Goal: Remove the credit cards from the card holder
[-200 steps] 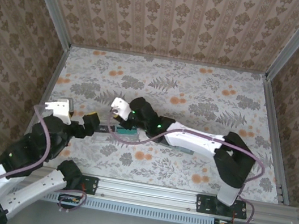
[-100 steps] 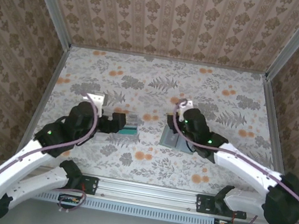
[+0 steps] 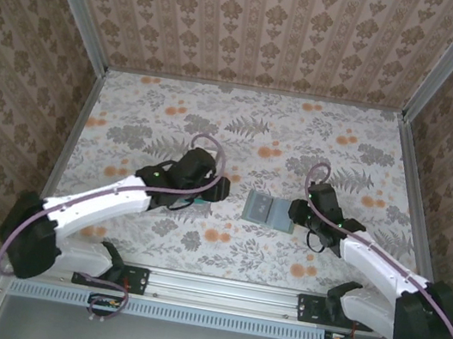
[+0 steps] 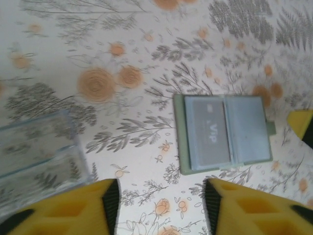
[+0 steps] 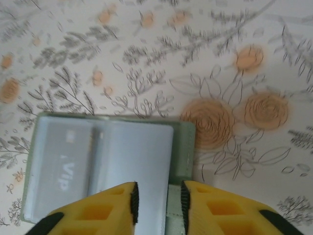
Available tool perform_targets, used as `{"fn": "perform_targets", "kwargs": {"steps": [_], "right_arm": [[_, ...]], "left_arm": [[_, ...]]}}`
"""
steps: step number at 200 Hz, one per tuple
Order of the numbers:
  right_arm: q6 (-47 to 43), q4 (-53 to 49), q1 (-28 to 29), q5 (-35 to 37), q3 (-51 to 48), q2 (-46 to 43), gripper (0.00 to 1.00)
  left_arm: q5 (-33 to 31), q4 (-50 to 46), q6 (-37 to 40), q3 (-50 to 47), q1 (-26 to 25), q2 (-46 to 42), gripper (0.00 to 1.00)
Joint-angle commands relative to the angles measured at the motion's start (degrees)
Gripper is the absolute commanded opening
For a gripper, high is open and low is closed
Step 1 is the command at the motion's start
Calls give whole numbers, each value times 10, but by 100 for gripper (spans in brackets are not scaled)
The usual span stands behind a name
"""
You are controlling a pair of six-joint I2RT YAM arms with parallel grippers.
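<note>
The card holder (image 3: 265, 208) lies open on the flowered table, sage-green outside and grey-blue inside (image 4: 225, 132). A grey card marked VIP (image 4: 208, 131) sits in one of its panels (image 5: 58, 171). A teal credit card (image 3: 189, 208) lies on the table, partly under my left arm. My left gripper (image 4: 159, 205) hovers open over bare table, short of the holder, with nothing between its fingers. My right gripper (image 5: 157, 208) is at the holder's right edge (image 3: 296, 212), its jaws narrowly apart with the green tab (image 5: 174, 215) between them.
A clear plastic tray (image 4: 36, 152) lies to the left of the holder, beside my left fingers. Metal rails and patterned walls (image 3: 70, 13) close in the table on three sides.
My left arm has swung from the left edge toward the centre, and its jaws have narrowed. My right arm has drawn back from the tray to the holder's right edge.
</note>
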Motion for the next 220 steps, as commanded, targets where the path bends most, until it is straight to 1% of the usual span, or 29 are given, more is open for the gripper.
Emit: {"fn": "perform_targets", "kwargs": {"steps": [1, 15, 46, 64, 99, 133, 146, 175, 220], "right_arm": [[21, 1, -8, -45, -2, 24, 36], [24, 5, -12, -45, 0, 41, 37], [24, 8, -15, -51, 2, 68, 36], [25, 10, -17, -54, 2, 79, 34], [23, 11, -17, -61, 4, 89, 28], [21, 10, -17, -64, 6, 95, 27], [22, 9, -17, -64, 7, 96, 27], [23, 7, -17, -62, 8, 96, 27], [23, 5, -17, -62, 10, 101, 27]], "left_arm": [[29, 53, -13, 36, -15, 50, 43], [43, 73, -18, 46, -24, 91, 42], [100, 124, -33, 67, -32, 173, 38], [136, 147, -37, 84, -36, 219, 28], [159, 145, -41, 113, -41, 275, 27], [157, 127, -41, 127, -41, 307, 26], [145, 114, -39, 130, -41, 309, 23], [120, 85, -32, 134, -41, 309, 23], [118, 65, -21, 146, -36, 332, 22]]}}
